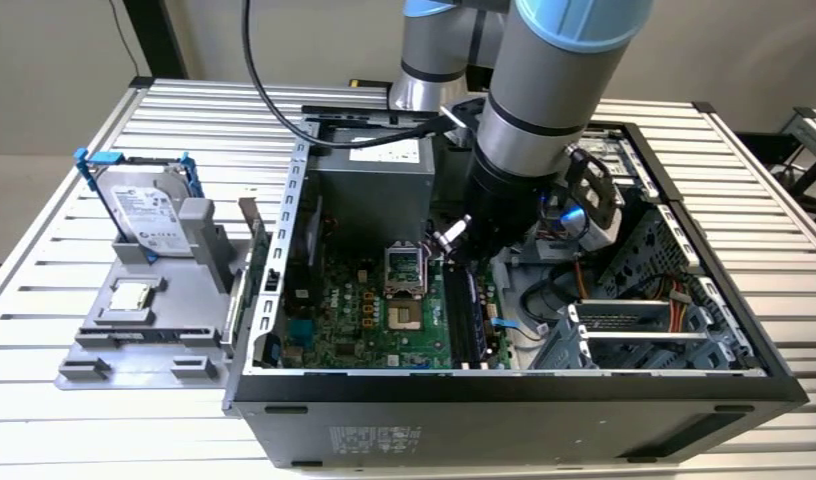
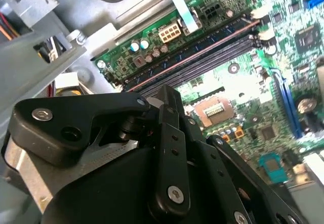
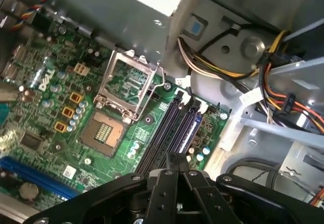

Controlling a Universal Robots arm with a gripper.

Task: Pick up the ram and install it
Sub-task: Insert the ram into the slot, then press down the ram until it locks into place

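the hand point(image 3: 177, 165), fingers together, hovers over the slotted green board point(image 3: 55, 112) on a ribbed metal table point(image 1: 61, 420).

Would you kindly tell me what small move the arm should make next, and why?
Probably a gentle straight press down: the pincer sits over the memory slots, where the blue ram seems to stand in one; whether it is seated is unclear.
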